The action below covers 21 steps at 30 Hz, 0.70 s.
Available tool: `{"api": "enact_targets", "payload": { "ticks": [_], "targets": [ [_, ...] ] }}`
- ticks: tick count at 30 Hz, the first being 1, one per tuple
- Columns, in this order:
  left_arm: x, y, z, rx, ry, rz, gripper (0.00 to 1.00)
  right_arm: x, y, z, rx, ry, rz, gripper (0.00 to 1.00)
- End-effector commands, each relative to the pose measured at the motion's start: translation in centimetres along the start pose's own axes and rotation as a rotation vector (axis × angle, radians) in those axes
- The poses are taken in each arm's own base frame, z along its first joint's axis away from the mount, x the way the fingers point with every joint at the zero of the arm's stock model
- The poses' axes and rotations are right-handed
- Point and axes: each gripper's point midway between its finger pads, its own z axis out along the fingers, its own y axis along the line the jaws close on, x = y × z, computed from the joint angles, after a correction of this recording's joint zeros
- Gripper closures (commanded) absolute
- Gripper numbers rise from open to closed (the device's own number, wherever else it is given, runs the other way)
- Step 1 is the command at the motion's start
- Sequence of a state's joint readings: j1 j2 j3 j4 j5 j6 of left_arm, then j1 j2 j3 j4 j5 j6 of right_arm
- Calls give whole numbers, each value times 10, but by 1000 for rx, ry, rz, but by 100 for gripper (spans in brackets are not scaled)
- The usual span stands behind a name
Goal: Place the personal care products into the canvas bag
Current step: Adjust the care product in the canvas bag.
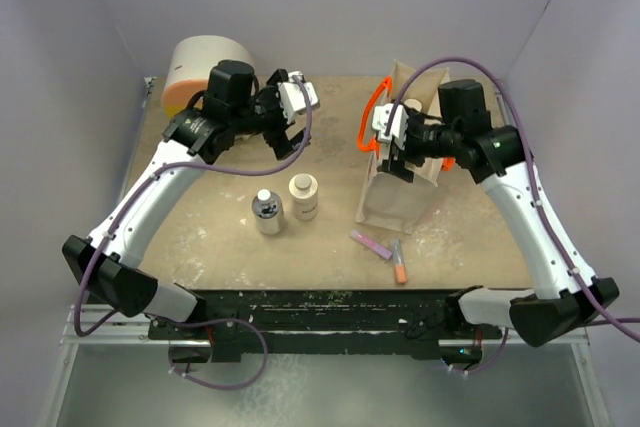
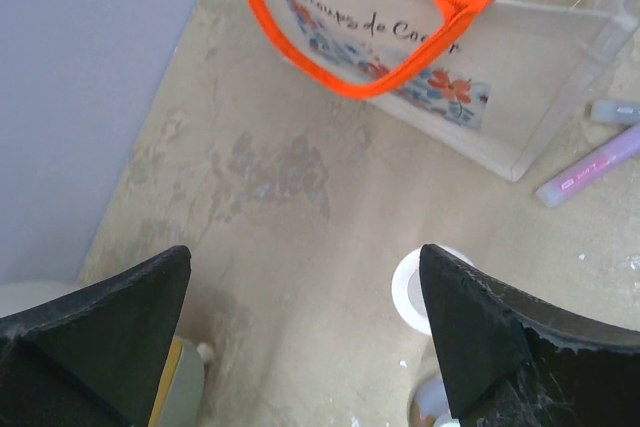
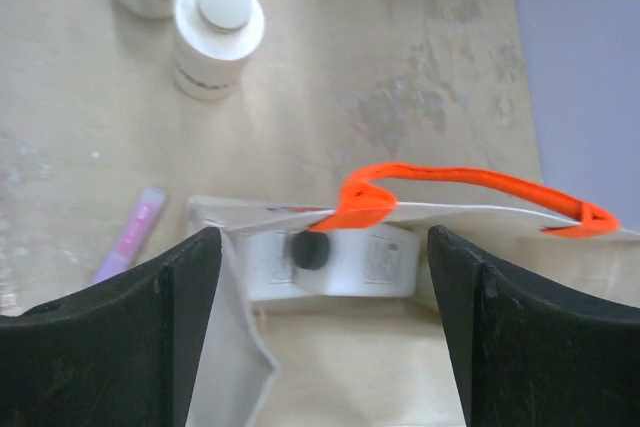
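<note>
The canvas bag (image 1: pixel 392 202) stands upright right of centre, its orange handles (image 1: pixel 371 113) arching up. My right gripper (image 1: pixel 398 159) hovers over its mouth, open, with nothing between the fingers. Looking down past that gripper (image 3: pixel 322 237), a white bottle with a black cap (image 3: pixel 330 259) lies inside the bag (image 3: pixel 240 347). A clear-grey bottle with a white cap (image 1: pixel 267 213) and a squat cream jar (image 1: pixel 304 197) stand on the table left of the bag. My left gripper (image 1: pixel 288 137) is open above the table behind them. In its own view the left gripper (image 2: pixel 305 257) is empty, and the jar's lid (image 2: pixel 412 287) shows beside the right finger.
A round cream and orange box (image 1: pixel 203 69) sits at the back left corner. A purple tube (image 1: pixel 371 243) and an orange-tipped tube (image 1: pixel 399 261) lie in front of the bag. Grey walls close in the table on three sides.
</note>
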<state>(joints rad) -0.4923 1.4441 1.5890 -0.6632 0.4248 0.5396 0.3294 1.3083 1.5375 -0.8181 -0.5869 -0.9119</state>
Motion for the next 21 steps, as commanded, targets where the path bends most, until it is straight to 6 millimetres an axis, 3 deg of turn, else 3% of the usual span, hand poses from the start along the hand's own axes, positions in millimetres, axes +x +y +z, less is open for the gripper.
{"api": "enact_targets", "payload": {
  "ticks": [1, 5, 7, 13, 17, 21],
  "targets": [
    [-55, -10, 9, 61, -196, 24, 2, 7, 17, 10, -15, 12, 144, 17],
    [-94, -42, 26, 118, -296, 12, 3, 13, 23, 11, -34, 37, 183, 21],
    [-105, -45, 32, 121, -335, -56, 4, 8, 25, 12, -41, 12, 202, 22],
    [-120, -46, 56, 161, -372, -274, 7, 10, 0, -6, 76, -13, 293, 25],
    [-117, -45, 74, 164, -357, -415, 10, 32, -22, -24, 136, -27, 416, 28],
    [-115, -58, 90, 214, -335, -489, 12, 53, -22, -22, 137, 13, 442, 30]
  ]
}}
